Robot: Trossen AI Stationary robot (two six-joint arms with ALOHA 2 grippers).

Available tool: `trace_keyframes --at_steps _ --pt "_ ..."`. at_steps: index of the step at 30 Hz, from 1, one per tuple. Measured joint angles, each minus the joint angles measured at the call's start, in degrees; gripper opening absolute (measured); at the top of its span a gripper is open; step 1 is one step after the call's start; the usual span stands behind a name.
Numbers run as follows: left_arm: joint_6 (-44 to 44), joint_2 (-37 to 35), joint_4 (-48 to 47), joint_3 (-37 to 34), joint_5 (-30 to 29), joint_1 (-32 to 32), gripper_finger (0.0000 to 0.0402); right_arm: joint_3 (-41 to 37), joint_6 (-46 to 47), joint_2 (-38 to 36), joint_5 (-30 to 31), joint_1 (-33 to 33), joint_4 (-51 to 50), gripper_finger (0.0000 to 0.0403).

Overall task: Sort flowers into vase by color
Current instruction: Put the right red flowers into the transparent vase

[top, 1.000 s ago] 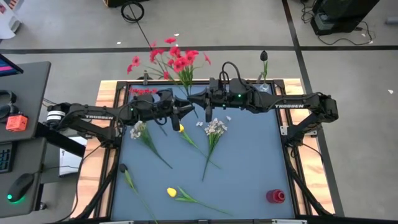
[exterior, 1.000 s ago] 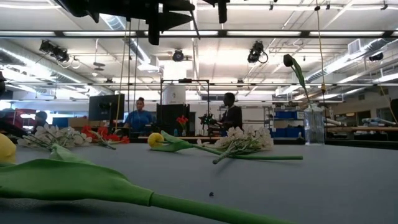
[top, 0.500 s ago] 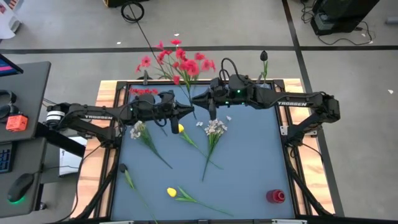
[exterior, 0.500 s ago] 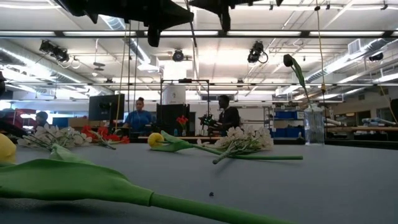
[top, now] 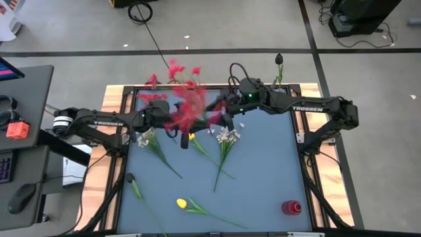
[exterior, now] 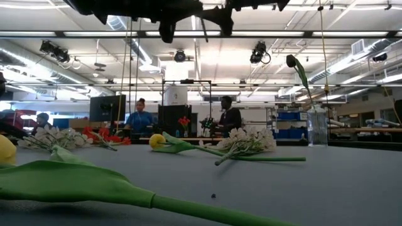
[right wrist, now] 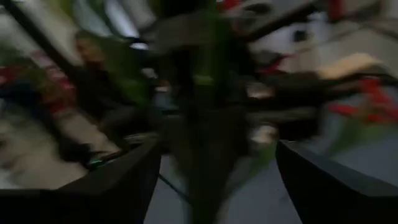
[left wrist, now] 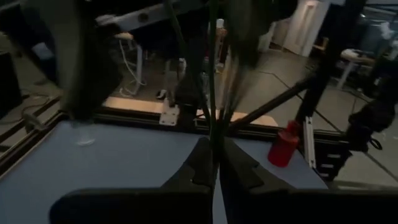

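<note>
A bunch of red flowers (top: 186, 104) shows blurred above the table's far middle, its green stems (left wrist: 213, 93) in my shut left gripper (top: 186, 126). My right gripper (top: 227, 118) stands open just to its right, its fingers (right wrist: 311, 180) wide apart around a blurred stem without touching it. On the blue table (top: 263, 178) lie two whitish sprays (top: 227, 136) (top: 146, 138), two yellow tulips (top: 181, 203) (top: 191, 136), a dark tulip (top: 130, 178) and a red flower (top: 151, 97). A clear vase (exterior: 317, 129) at the far right holds a dark tulip (exterior: 292, 61). My left gripper pinches the thin green stems of the red flowers (left wrist: 214, 134) between its two shut fingers (left wrist: 199, 165). The stems run on past the fingertips, and the bunch is lifted clear of the table. The blossoms are too blurred to tell how they hang.
A small red cup (top: 291, 208) stands near the table's near right corner. The table's wooden frame (top: 108, 99) and black rails border the mat. In the low view, people stand in the room beyond the far edge.
My right gripper has opened and let go of the red flowers. My left gripper has shut on their stems and taken them over. The bunch has swung from beyond the far edge back over the table, toward the left arm, and it shows blurred.
</note>
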Motion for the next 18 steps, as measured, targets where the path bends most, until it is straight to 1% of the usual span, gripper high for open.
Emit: trace_keyframes --at_steps 3,6,11,13,16,18 --pt "-0.54 0.78 -0.82 0.24 -0.19 1.1 0.0011 0.02 0.51 0.12 -4.18 0.12 -0.5 0.0324" --pt "-3.06 0.89 -1.72 0.28 0.73 2.29 0.0011 0.02 0.02 -0.41 -6.4 -0.83 -3.1 0.031" --pt "-5.71 0.67 -1.65 0.28 4.03 3.86 0.0011 0.04 -3.28 -2.79 -6.63 -3.38 -8.66 0.0287" --pt "-6.56 0.63 -1.7 0.28 4.79 3.89 0.0011 0.04 -5.31 -4.02 -5.4 -4.78 -11.47 0.028" --pt "-6.81 -0.36 -0.62 0.28 6.39 3.85 0.001 0.02 -8.92 -6.17 -0.61 -7.04 -15.4 0.0275" --pt "-6.83 -0.54 0.97 0.37 8.96 3.85 0.001 0.02 -11.69 -7.63 2.4 -8.43 -17.25 0.0273"
